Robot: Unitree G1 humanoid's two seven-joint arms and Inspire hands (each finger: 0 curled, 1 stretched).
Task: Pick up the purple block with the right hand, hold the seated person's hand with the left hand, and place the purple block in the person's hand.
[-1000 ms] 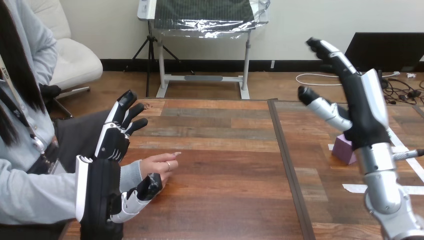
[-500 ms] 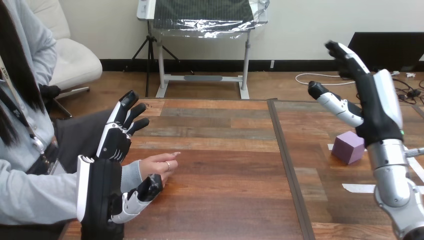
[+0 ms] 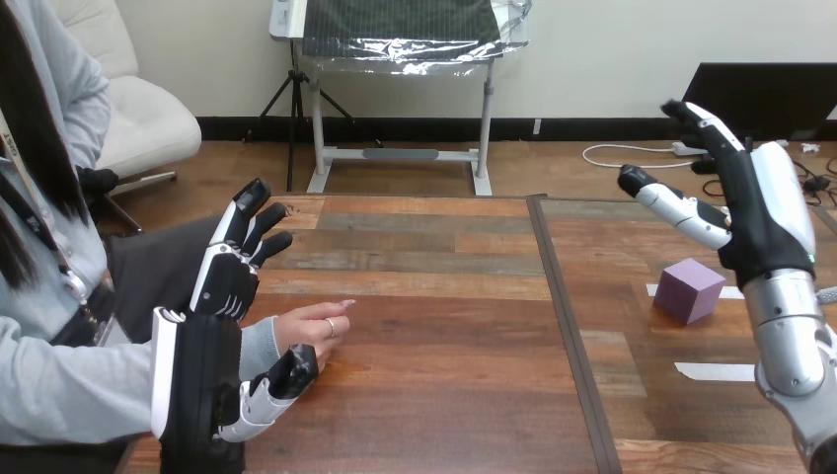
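Purple block (image 3: 689,290) sits on the worktop (image 3: 444,346) at the right, untouched. Right hand (image 3: 765,212) hovers above and just beside it, fingers (image 3: 713,128) spread, holding nothing. Left hand (image 3: 225,281) keeps straight, parted fingers; the person's hand (image 3: 314,326) lies flat between them and its thumb.

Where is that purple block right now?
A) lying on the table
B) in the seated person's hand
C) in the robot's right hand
A: the purple block rests on the table, with the right hand raised open beside it, not touching it.
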